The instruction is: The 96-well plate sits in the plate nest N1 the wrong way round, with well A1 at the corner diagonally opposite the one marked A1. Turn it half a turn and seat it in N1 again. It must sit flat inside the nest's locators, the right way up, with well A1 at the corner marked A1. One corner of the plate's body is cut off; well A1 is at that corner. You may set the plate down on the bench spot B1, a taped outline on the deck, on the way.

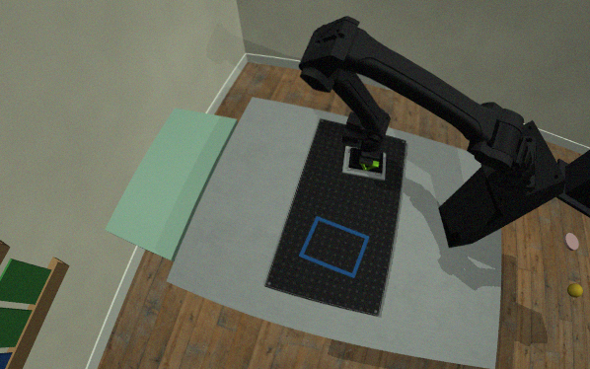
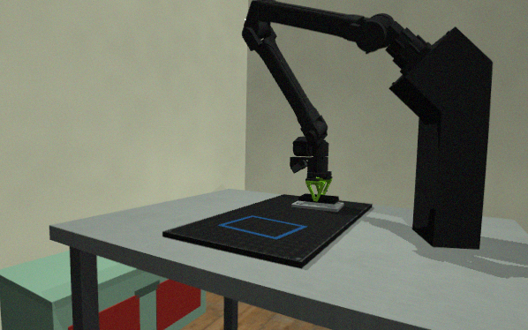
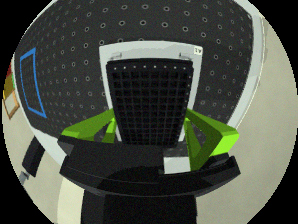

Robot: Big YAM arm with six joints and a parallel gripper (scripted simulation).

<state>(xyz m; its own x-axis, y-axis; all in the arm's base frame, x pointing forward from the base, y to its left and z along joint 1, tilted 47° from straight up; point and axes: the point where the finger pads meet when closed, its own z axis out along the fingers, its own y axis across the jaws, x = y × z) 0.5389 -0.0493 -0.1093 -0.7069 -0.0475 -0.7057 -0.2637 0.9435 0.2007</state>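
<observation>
We have the 96-well plate [image 3: 149, 106] pinched between the jaws, low over nest N1 [image 2: 338, 206] directly beneath them. We judge this the seating step: keep it level, go straight down, release only once it is flat inside the locators. Count: 1 plate, 1 nest, 1 blue B1 outline [image 1: 333, 246] well clear on the tabletop [image 2: 390, 269].

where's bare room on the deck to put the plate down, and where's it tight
Free: inside the blue taped outline B1, and the dark deck between it and nest N1. The grey table left of the deck shows nothing on it. Tight: at the nest, where the gripper is shut on the plate.
</observation>
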